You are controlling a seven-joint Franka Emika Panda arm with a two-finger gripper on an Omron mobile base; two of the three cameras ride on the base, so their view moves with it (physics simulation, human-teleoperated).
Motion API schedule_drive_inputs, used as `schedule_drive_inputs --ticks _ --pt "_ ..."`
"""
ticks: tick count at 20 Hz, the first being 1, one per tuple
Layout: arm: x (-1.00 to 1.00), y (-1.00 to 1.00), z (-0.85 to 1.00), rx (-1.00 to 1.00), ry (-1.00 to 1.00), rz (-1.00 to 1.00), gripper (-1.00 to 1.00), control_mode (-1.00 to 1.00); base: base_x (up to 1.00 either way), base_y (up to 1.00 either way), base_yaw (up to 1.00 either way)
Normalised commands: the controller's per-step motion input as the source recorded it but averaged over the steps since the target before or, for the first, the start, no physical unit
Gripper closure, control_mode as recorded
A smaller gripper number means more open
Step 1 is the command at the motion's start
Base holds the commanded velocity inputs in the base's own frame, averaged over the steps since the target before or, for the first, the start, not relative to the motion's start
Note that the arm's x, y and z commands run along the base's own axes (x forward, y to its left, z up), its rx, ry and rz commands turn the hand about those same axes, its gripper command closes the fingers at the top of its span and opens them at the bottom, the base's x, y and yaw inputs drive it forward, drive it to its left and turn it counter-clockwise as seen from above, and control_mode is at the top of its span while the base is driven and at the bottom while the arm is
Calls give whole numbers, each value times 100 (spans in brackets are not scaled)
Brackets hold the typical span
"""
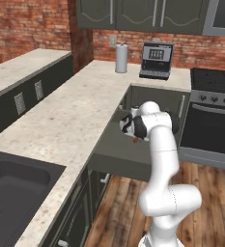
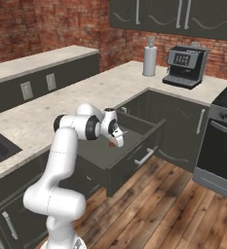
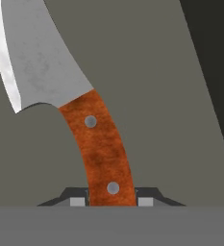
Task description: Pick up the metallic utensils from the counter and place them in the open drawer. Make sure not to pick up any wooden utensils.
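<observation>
The gripper (image 3: pixel 112 202) is clamped on the orange-brown handle of a knife (image 3: pixel 101 144) — a broad grey metal blade with two rivets in the handle — held over the floor of the open drawer (image 2: pixel 134 163), which juts out from under the counter (image 1: pixel 61 120).

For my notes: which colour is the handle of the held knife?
Orange-brown handle with two silver rivets; clearest in the hand view.
</observation>
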Motion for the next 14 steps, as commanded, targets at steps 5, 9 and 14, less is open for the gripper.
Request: schedule_drive_inputs --ticks 5,9,14 --pt "4 0 -40 0 0 4 100 -100 0 0 0" --pt "1 0 -44 0 -2 2 100 -100 0 0 0" --pt "0 0 -30 4 0 1 100 -100 0 0 0"
